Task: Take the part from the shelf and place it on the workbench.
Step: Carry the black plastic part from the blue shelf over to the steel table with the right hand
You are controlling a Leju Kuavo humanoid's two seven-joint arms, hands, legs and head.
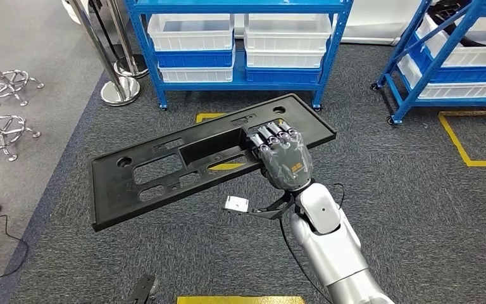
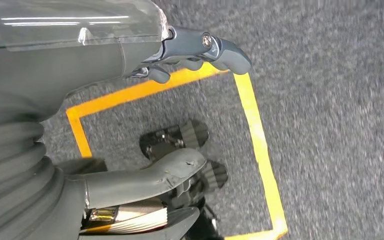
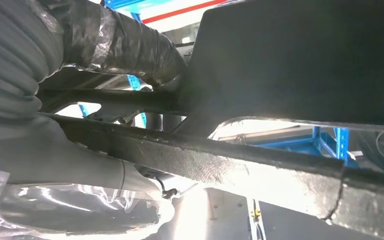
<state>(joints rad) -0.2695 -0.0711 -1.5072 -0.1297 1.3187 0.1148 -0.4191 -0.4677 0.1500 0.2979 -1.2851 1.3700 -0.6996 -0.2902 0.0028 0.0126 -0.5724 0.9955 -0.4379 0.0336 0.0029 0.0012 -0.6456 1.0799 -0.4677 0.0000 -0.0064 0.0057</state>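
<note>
Head view has the right hand gripping the part, a long flat black panel with cutouts, carried clear of the grey carpet. The fingers lie over the panel's top face near its far-right end, folded into the opening right of the big central recess, so the hand is clamped on the panel. Right wrist view, from under the panel, agrees: the thumb presses up against the dark underside of the part.

The relation that matters is the lopsided hold. The panel's long axis runs from the hand out to the robot's left and back toward its body, and nearly all of its length hangs on that side of the hand, unsupported. The near-left end sits lowest in the picture; I cannot tell whether it truly droops.

The left hand hangs low over the carpet, within a yellow floor marking, holding nothing, its fingers open and extended. It is well apart from the panel, so the right hand alone carries it.

Beyond the panel stands the blue shelf with white bins. No workbench is visible, so I judge that the robot must turn first, and the long free end will swing wide.
</note>
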